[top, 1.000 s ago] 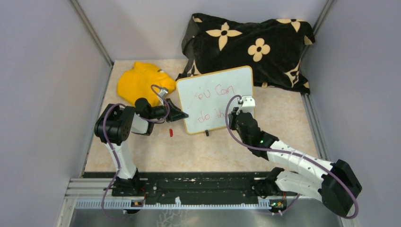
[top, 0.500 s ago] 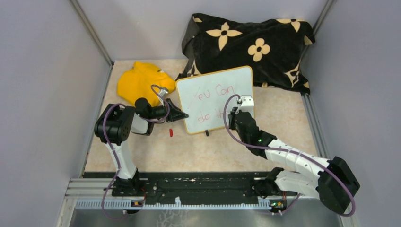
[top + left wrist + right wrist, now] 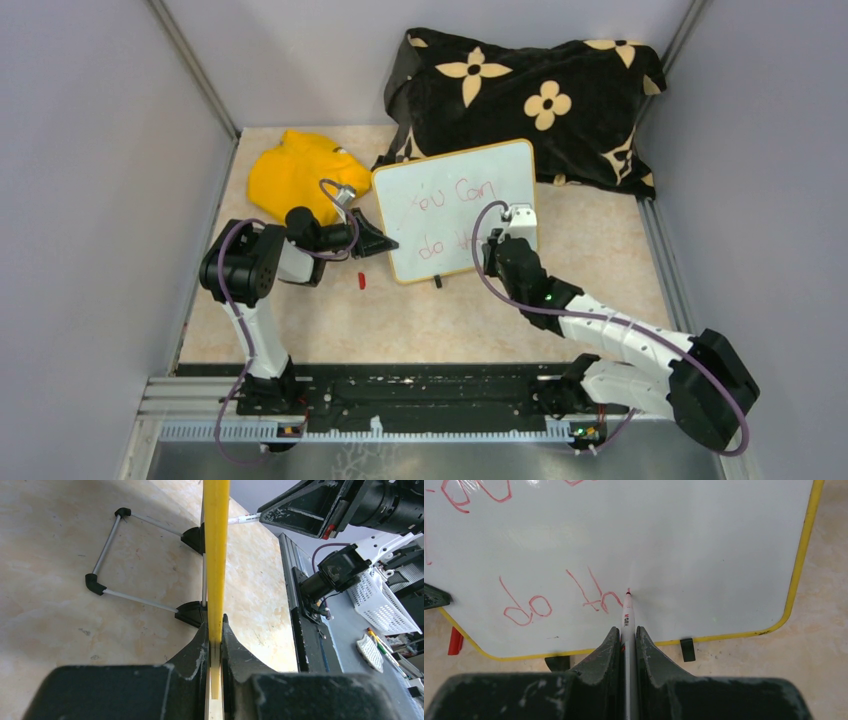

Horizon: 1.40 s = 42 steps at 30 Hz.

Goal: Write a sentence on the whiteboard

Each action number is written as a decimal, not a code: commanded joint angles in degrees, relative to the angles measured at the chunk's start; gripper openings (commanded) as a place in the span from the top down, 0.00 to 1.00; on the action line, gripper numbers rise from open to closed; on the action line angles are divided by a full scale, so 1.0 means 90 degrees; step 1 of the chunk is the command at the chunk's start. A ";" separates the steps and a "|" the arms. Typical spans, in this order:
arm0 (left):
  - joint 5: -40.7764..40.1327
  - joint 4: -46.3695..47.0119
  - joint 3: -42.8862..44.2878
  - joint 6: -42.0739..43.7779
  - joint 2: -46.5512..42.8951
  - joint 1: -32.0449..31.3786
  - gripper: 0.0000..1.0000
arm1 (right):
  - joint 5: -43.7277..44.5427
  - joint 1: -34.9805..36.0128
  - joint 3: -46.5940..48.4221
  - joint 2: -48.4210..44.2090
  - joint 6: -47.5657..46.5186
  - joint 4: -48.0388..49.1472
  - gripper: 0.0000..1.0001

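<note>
The whiteboard (image 3: 500, 175) stands tilted on the table, its yellow rim (image 3: 216, 540) seen edge-on in the left wrist view. My left gripper (image 3: 385, 243) is shut on the board's left edge. The sentence (image 3: 445, 200) in red reads "You Can" above "do th". My right gripper (image 3: 627, 629) is shut on a white marker (image 3: 627, 620) whose red tip touches the board (image 3: 704, 540) just right of the "th" (image 3: 591, 595). In the top view the right gripper (image 3: 492, 248) sits at the board's lower right part.
A yellow cloth (image 3: 295, 172) lies left of the board. A black flowered cushion (image 3: 530, 95) is behind it. A red marker cap (image 3: 361, 281) lies on the table below the left gripper. Black clip feet (image 3: 687, 649) hold the board's lower edge.
The right gripper with the marker has shifted slightly down at the right end of the second line of writing. The left arm and the board have not moved.
</note>
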 commanded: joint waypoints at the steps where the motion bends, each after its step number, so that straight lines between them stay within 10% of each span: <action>1: 0.0100 -0.0330 0.0043 0.0126 -0.0016 -0.0105 1.00 | -0.0077 -0.0068 -0.0131 -0.0077 0.0151 0.0143 1.00; 42: 0.0112 -0.0369 0.0061 0.0136 -0.0014 -0.0105 1.00 | -0.0175 -0.0065 0.0499 -0.0224 -0.0055 0.0349 1.00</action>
